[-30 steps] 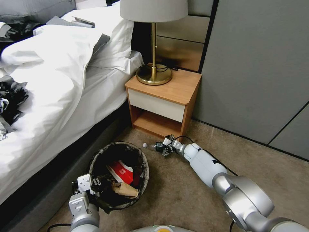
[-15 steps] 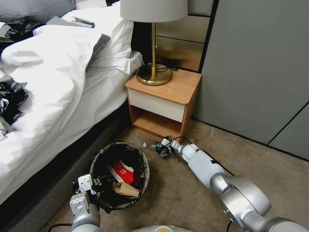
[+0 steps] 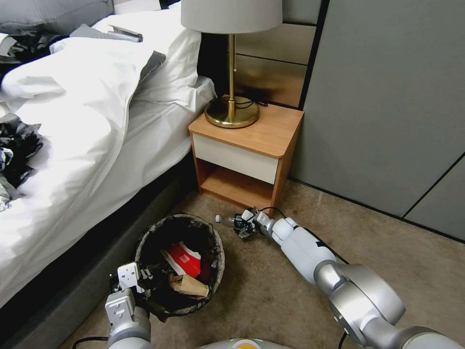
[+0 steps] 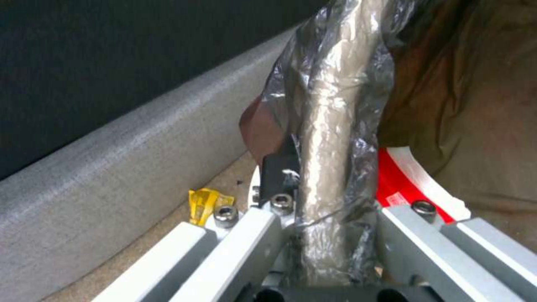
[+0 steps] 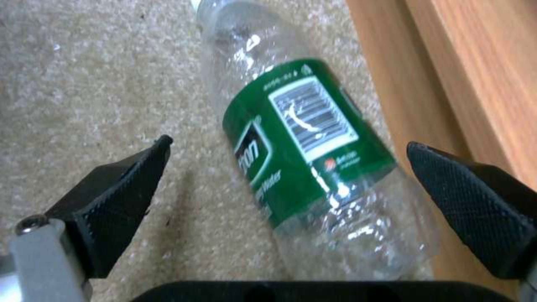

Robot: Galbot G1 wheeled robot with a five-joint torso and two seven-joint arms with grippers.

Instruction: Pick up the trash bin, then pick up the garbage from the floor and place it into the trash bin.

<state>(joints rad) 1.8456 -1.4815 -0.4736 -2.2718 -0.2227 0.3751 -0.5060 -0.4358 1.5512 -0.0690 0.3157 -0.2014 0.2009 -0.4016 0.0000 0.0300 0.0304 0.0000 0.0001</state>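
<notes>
Both right gripper (image 5: pixel 288 180) fingers (image 5: pixel 120 201) straddle the bottle (image 5: pixel 302 167), wide apart.

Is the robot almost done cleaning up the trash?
Partly. The left pincer grips the trash bin by its rim, and a red wrapper and brown paper scrap already lie inside. The right pincer is open around the green-labelled bottle on the carpet, not closed yet. A yellow wrapper also lies on the floor.
</notes>
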